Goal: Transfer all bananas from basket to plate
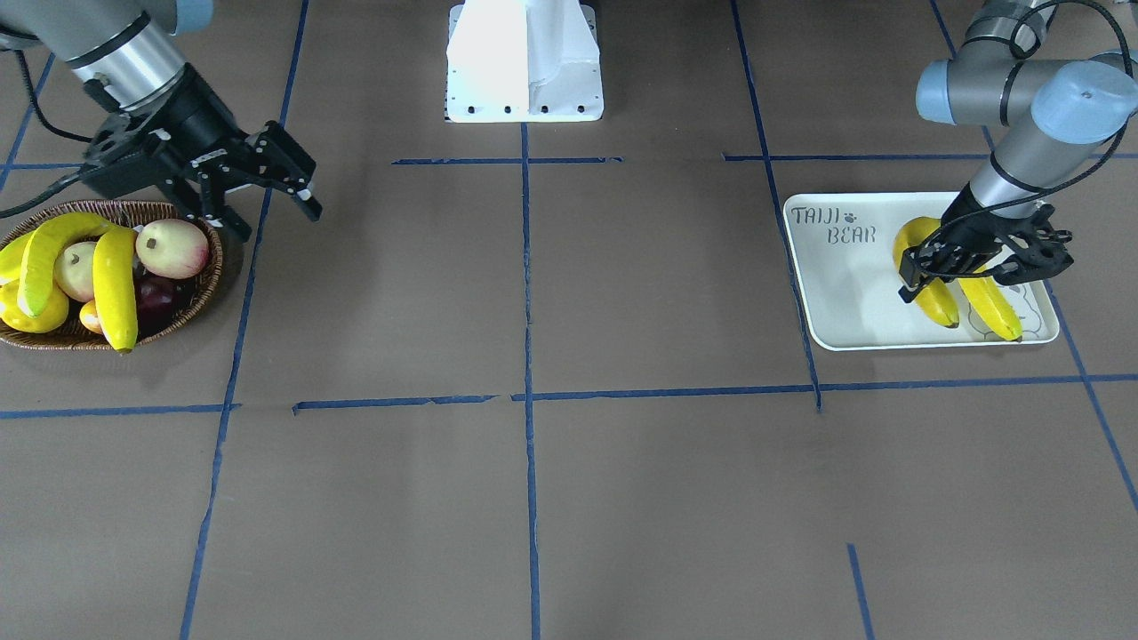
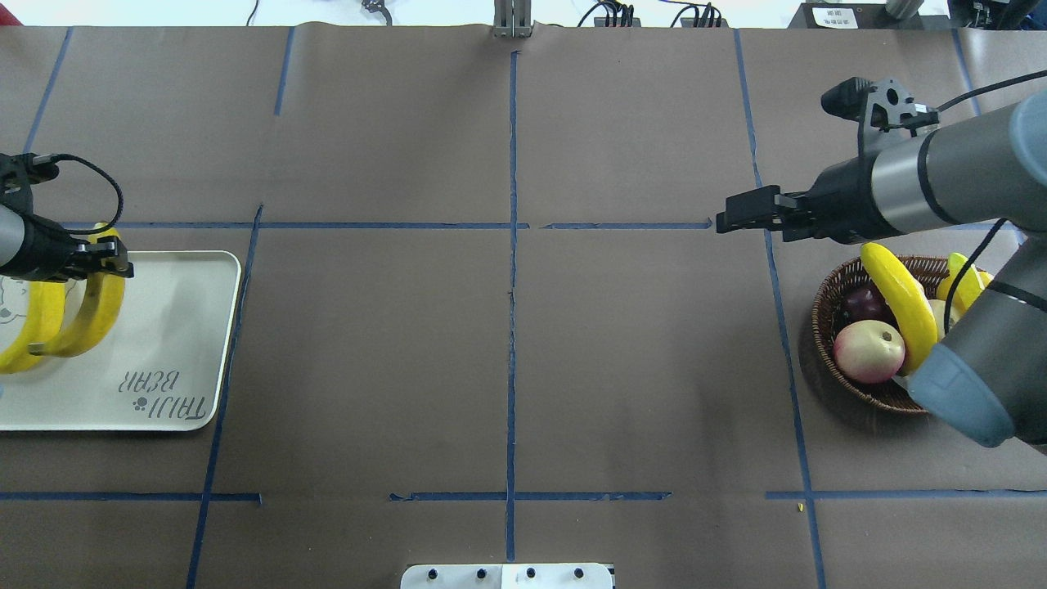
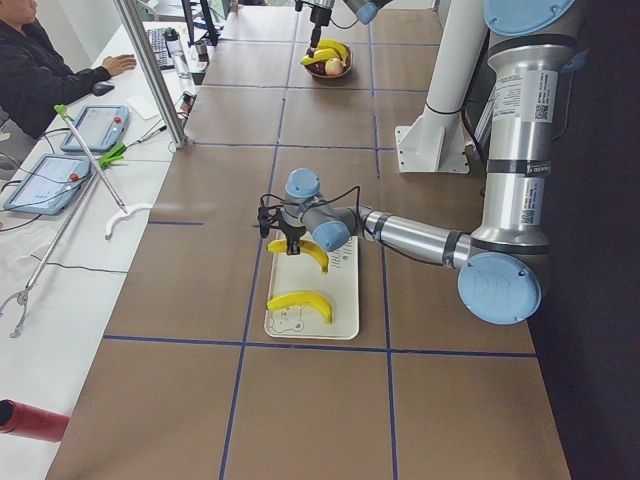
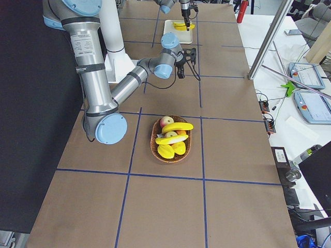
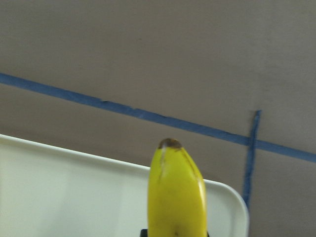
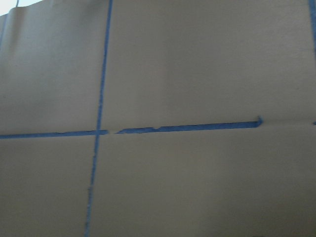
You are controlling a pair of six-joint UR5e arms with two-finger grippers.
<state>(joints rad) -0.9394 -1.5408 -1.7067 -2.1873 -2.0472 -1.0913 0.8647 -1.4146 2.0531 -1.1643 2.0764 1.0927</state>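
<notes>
The left gripper (image 1: 929, 271) squeezes one banana (image 1: 933, 307) over the plate (image 1: 836, 302), beside a second banana (image 1: 991, 307) lying there. If it lets go crooked, the fruit may roll off. Two more bananas (image 1: 116, 289) sit in the basket (image 1: 209, 289). The right gripper (image 1: 271, 213) hangs beside it, wide and empty.

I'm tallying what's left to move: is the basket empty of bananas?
No, a banana and a second banana lie in the basket in the front-facing view.

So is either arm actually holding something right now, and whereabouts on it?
The left arm's fingers clamp a banana toward one end, over the plate. The right arm's fingers are open and hold nothing.
</notes>
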